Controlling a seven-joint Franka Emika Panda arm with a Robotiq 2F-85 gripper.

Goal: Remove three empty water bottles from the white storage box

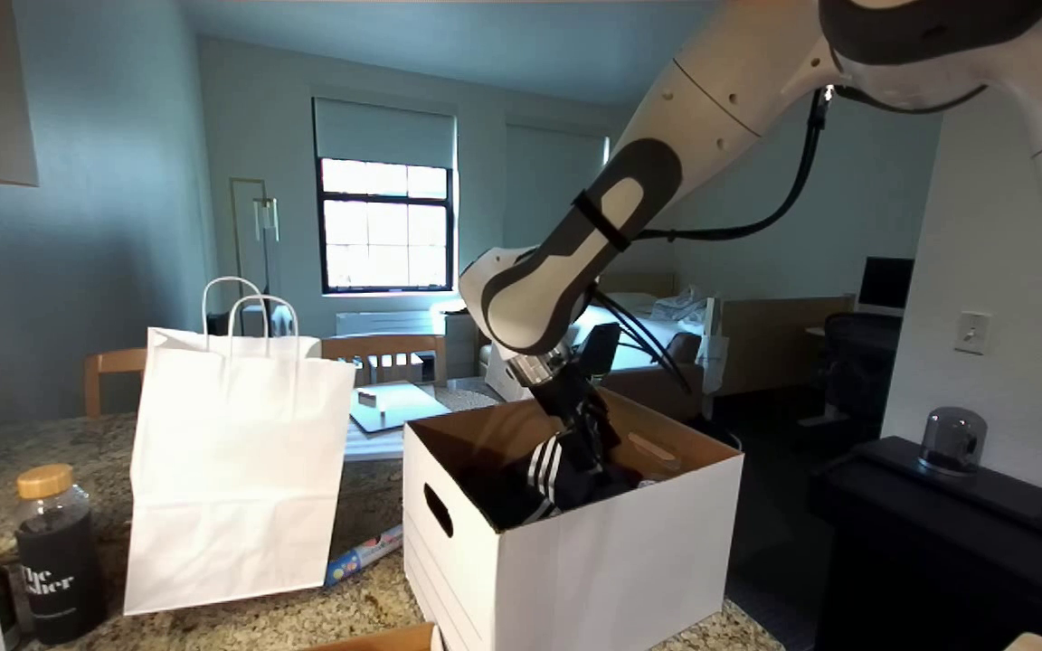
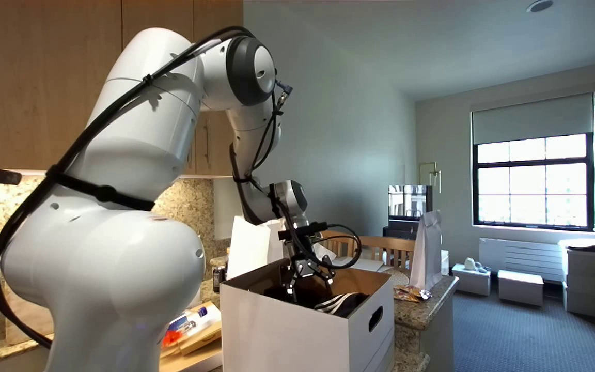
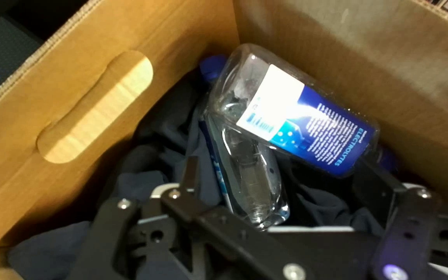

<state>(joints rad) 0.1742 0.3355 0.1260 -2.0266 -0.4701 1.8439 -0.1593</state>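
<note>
The white storage box (image 1: 611, 561) stands open on the counter and also shows in an exterior view (image 2: 287, 330). My gripper (image 1: 589, 443) reaches down into it from above; it shows in an exterior view (image 2: 310, 285) too. In the wrist view my gripper (image 3: 280, 167) is open. A clear bottle with a blue label (image 3: 305, 116) lies slanted along the brown inner wall, its neck end by the right finger. A second clear bottle (image 3: 251, 179) with a blue cap lies partly under it, between the fingers. The fingers hold nothing visible. Any further bottle inside is hidden.
Dark cloth with white stripes (image 1: 550, 475) fills the box bottom. A white paper bag (image 1: 236, 470) and a dark jar (image 1: 58, 570) stand nearby, with a blue tube (image 1: 363, 553). A cardboard tray (image 2: 204, 361) holds a clear, blue-capped item (image 2: 190, 326).
</note>
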